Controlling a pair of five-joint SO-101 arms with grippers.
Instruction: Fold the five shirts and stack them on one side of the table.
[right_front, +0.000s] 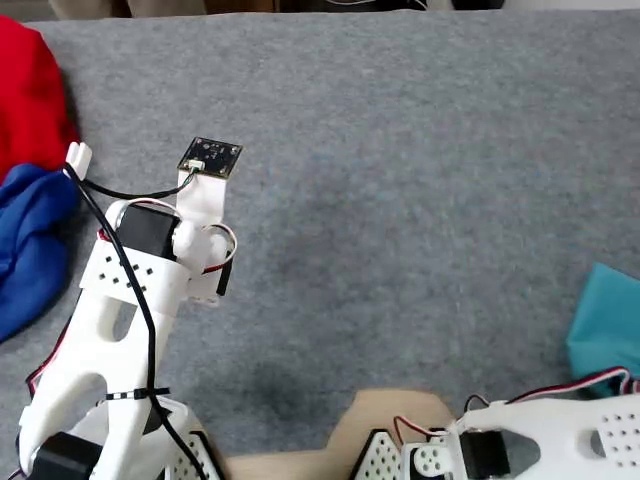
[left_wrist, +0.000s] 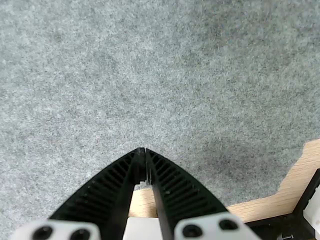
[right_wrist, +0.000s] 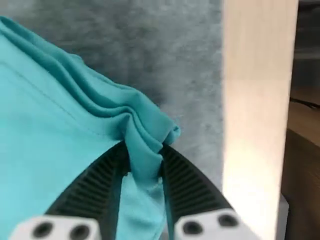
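A teal shirt (right_wrist: 60, 130) lies bunched at the table's right edge (right_front: 608, 325). My right gripper (right_wrist: 145, 157) is shut on a fold of that teal shirt, close to the wooden table border (right_wrist: 255, 100). A red shirt (right_front: 30, 95) and a blue shirt (right_front: 30, 240) lie crumpled at the far left of the table. My left gripper (left_wrist: 145, 150) is shut with nothing between its black fingers, hanging over bare grey felt. In the high view the left arm (right_front: 150, 270) stands just right of the blue shirt.
Grey felt (right_front: 400, 180) covers the table. A wooden base plate (right_front: 380, 420) sits at the near edge between the two arm mounts. The right arm's white body (right_front: 560, 445) lies low at the near right corner.
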